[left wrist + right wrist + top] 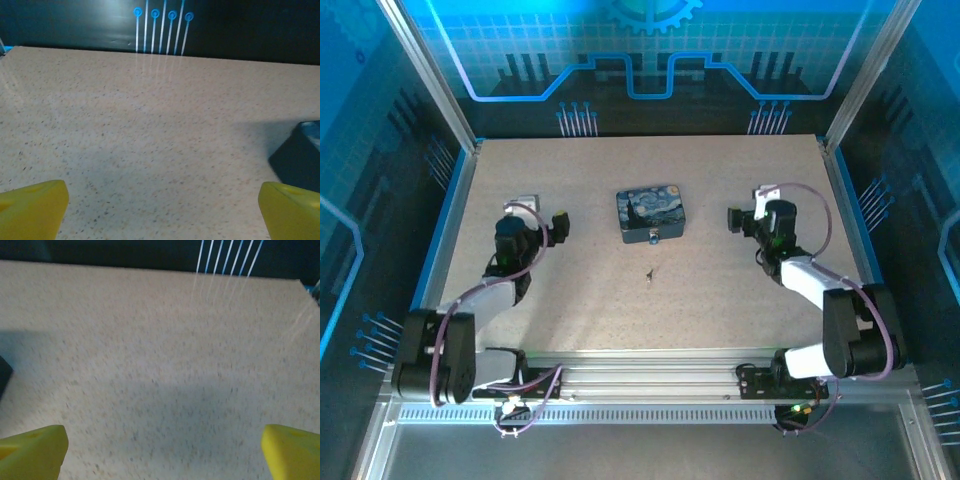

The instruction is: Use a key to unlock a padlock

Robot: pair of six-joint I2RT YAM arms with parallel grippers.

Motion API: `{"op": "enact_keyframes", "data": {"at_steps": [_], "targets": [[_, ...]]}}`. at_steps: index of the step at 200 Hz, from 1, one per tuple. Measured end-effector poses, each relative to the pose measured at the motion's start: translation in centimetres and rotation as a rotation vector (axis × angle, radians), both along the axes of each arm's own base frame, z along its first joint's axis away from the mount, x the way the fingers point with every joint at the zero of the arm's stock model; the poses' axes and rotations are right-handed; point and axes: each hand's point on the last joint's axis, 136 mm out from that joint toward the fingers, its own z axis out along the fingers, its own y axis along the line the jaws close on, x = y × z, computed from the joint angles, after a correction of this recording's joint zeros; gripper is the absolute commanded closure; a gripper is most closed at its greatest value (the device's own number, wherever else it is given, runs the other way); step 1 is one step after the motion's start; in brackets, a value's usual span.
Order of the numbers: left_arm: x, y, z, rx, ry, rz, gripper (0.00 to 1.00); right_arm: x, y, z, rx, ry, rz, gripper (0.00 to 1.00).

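Left tool point(560, 222) and right tool point(734, 218) released, empty. Key point(649, 273) lies flat near box point(652, 212); thin, likely to skid when pinched.

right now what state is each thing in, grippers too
left gripper: open, empty
right gripper: open, empty
key: loose on the table, unheld
box: looks closed
padlock: at the box's near edge; locked or not, too small to tell
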Motion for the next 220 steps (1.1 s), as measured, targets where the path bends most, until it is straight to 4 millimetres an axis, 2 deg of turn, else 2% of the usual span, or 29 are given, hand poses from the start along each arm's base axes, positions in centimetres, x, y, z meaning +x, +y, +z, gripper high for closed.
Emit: {"op": "enact_keyframes", "data": {"at_steps": [25, 47, 75, 87, 98, 116, 124, 155, 192, 220], "targets": [[-1.0, -3.0, 1.8, -0.034, 0.052, -0.076, 0.13, -0.3, 1.5, 2.1, 0.073, 0.036, 0.032, 0.11], [-2.6, -6.7, 2.2, -0.073, 0.125, -0.172, 0.25, -1.8, 5.1, 2.1, 0.136, 0.107, 0.111, 0.18], [-5.3, -12.4, 0.9, -0.089, 0.252, -0.318, 0.41, -5.4, 11.4, 0.2, 0.165, 0.243, 0.259, 0.24], [-6.8, -14.8, -0.3, -0.086, 0.313, -0.379, 0.45, -7.3, 13.8, -0.8, 0.166, 0.311, 0.314, 0.27], [-8.2, -16.8, -1.8, -0.084, 0.383, -0.419, 0.54, -8.6, 15.2, -1.6, 0.175, 0.368, 0.347, 0.32], [-9.7, -19.1, -4.4, -0.100, 0.505, -0.433, 0.72, -9.7, 15.6, -3.0, 0.203, 0.446, 0.331, 0.41], [-9.9, -19.8, -5.4, -0.108, 0.552, -0.428, 0.76, -10.0, 15.4, -3.4, 0.221, 0.471, 0.312, 0.45], [-9.8, -21.3, -7.6, -0.208, 0.672, -0.342, 0.77, -11.0, 15.8, -4.2, 0.296, 0.533, 0.295, 0.58], [-9.5, -22.1, -8.5, -0.313, 0.718, -0.261, 0.80, -12.2, 17.1, -5.6, 0.356, 0.612, 0.314, 0.76], [-9.0, -23.0, -9.5, -0.362, 0.745, -0.221, 0.80, -13.0, 18.3, -7.6, 0.368, 0.688, 0.337, 0.83]]}}
